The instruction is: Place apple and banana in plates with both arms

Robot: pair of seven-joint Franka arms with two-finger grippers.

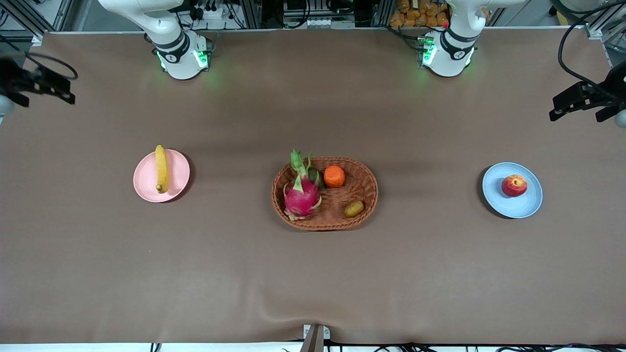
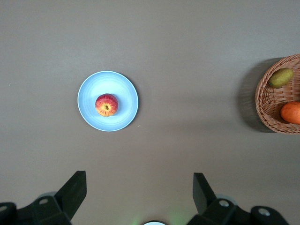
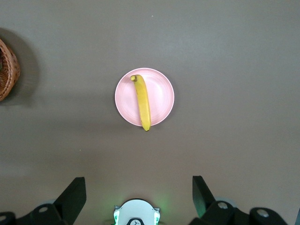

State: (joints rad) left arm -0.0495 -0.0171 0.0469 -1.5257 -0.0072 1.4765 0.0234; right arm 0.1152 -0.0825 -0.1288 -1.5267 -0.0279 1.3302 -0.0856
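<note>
The banana (image 1: pixel 161 168) lies on the pink plate (image 1: pixel 176 183) toward the right arm's end of the tabletop (image 1: pixel 313 274). Its long axis runs almost straight from 12 to 6 o'clock in the front view. The end farther from the front camera pokes just over the plate's rim at 12 o'clock, and the nearer end, with its dark tip, rests inside the plate. In the right wrist view the banana (image 3: pixel 142 103) crosses the pink plate (image 3: pixel 161 96) the same way, one end overhanging the rim.

The apple (image 1: pixel 514 186) sits on the blue plate (image 1: pixel 508 205) toward the left arm's end, a little off centre toward 1 o'clock. In the left wrist view its stem hollow faces up (image 2: pixel 107 105) on the blue plate (image 2: pixel 124 101).

Between the plates stands a wicker basket (image 1: pixel 364 195) holding a dragon fruit (image 1: pixel 301 193) at its 9 o'clock side, an orange (image 1: pixel 334 176) at 12 o'clock, and a kiwi (image 1: pixel 354 209) toward 5 o'clock.

The right gripper (image 1: pixel 39 88) hangs at that end's edge of the tabletop, fingers (image 3: pixel 72 197) spread and holding nothing. The left gripper (image 1: pixel 582 105) hangs over the other end's edge, fingers (image 2: pixel 74 192) also spread and empty.
</note>
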